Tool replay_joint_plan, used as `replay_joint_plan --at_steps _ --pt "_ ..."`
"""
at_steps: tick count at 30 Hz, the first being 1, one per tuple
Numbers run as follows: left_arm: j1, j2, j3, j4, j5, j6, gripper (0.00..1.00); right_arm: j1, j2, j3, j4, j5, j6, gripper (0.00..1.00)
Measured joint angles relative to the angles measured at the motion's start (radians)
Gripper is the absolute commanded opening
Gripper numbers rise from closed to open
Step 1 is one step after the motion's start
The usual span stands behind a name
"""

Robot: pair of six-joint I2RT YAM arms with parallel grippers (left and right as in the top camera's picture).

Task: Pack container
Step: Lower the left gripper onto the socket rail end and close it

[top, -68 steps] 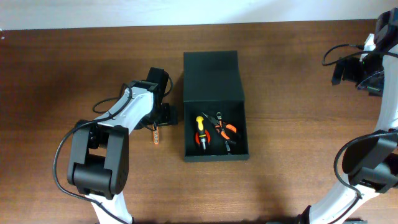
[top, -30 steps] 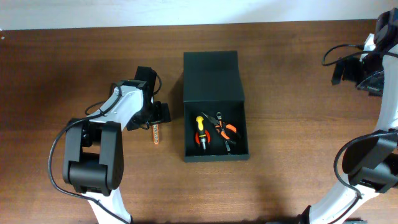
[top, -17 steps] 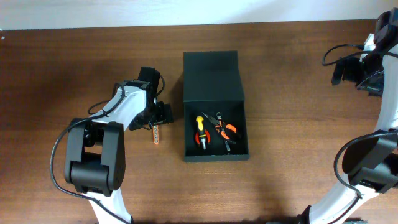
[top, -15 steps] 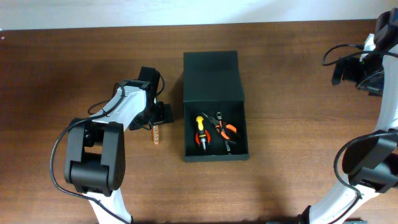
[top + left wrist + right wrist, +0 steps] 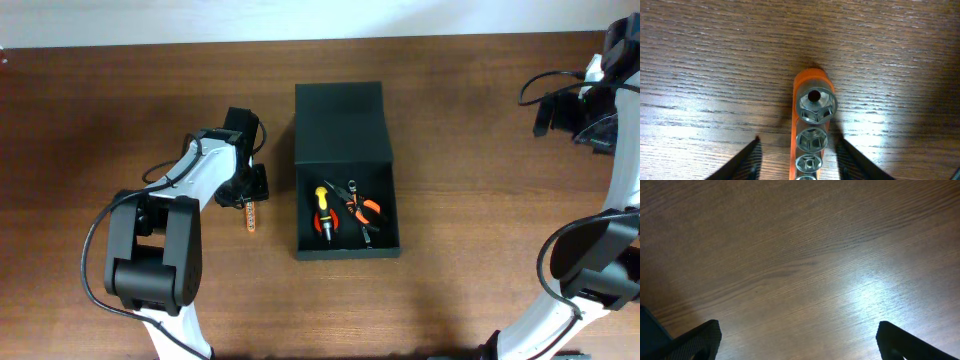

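Note:
The container (image 5: 340,120) is a matte black box, open, its flap lid laid back toward the far side. Inside lie a yellow-handled screwdriver (image 5: 322,212) and orange pliers (image 5: 364,211). An orange rail of steel sockets (image 5: 250,215) lies on the wood left of the box. My left gripper (image 5: 248,193) stands over its far end. In the left wrist view the socket rail (image 5: 812,125) runs between the two fingers (image 5: 747,162), with a gap of bare wood on each side. My right gripper (image 5: 799,330) is wide open over bare table.
The right arm (image 5: 585,110) hovers at the far right edge of the brown wooden table (image 5: 470,250), well away from the box. A dark corner (image 5: 647,330) shows at the lower left of the right wrist view.
The left gripper's fingers have drawn in toward the socket rail from a wide-open stance. The arm shifted slightly over the rail. The right arm has not moved.

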Motion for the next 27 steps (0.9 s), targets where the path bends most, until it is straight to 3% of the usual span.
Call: replay_joint_plan --at_steps 6,27 --pt "0.000 0.000 0.000 0.000 0.000 0.003 0.29 0.000 0.000 0.000 0.000 0.000 0.000 0.99" --pt "0.000 0.001 0.003 -0.006 -0.004 0.003 0.19 0.000 0.000 0.000 0.000 0.000 0.000 0.99"
